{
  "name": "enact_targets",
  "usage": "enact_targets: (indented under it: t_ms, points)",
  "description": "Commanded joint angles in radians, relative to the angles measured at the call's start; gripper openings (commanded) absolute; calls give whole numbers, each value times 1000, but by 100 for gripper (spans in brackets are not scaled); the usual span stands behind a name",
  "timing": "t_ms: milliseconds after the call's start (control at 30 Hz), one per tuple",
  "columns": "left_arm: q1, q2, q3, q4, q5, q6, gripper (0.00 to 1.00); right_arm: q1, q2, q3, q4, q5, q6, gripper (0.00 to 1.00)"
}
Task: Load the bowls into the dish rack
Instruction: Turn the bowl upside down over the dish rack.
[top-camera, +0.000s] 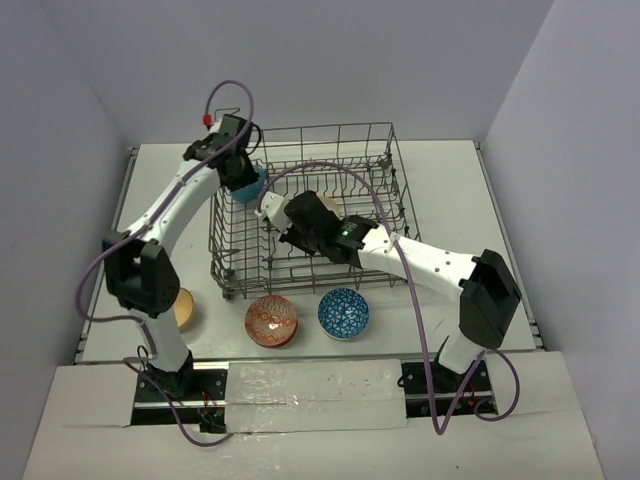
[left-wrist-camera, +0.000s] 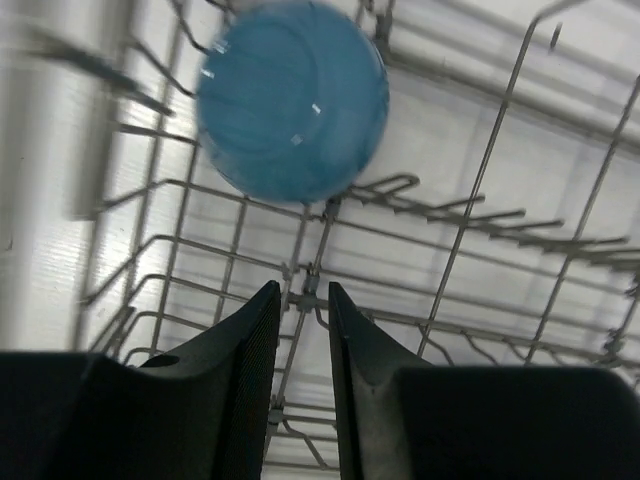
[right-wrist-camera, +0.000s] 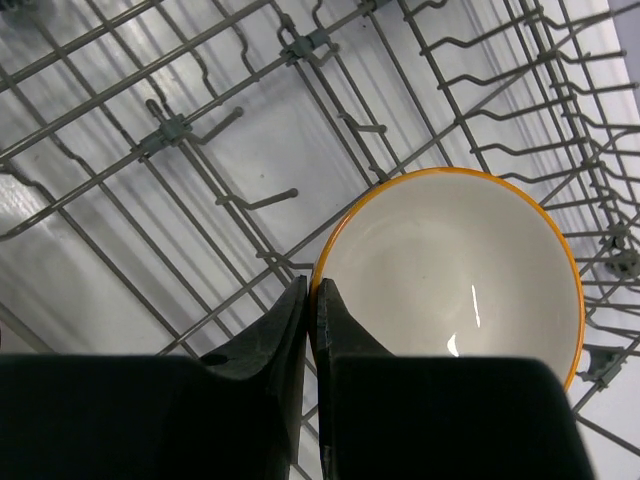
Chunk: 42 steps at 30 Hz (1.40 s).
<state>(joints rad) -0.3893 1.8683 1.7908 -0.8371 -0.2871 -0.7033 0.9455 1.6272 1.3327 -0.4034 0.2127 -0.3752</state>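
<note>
Right jaws were clamped on the rim of the white bowl over the rack, set toward the counter's far edge; left jaws stood slightly apart, empty, above the blue bowl inside it. Bowls seemed stiff, glazed, slippery, breakable: pinch the rim

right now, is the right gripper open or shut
Shut on the white bowl: the right gripper pinches its orange rim, over the dish rack wires.
</note>
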Motion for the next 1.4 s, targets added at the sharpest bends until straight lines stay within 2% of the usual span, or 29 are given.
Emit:
enact_targets:
  t_ms: [0,100,300,500,767,1067,1367]
  points:
    - [47,-214,-94,131,11,-53,31,-43,-82,16,86,-9,51,0]
    - [63,-314,-192,191,-27,-50,31,-74,-84,26,94,-39,76,0]
    - [63,-608,-404,331,-135,-38,32,-109,-64,114,75,-99,159,0]
    - [63,-767,-576,412,-156,4,32,-109,-24,221,37,-163,260,0]
    - [63,-842,-706,447,-224,44,33,-108,59,318,21,-256,374,0]
    - [61,-865,-708,440,-257,51,34,-109,114,296,158,-389,580,0]
    - [63,-880,-709,444,-267,57,36,-109,161,298,261,-466,691,0]
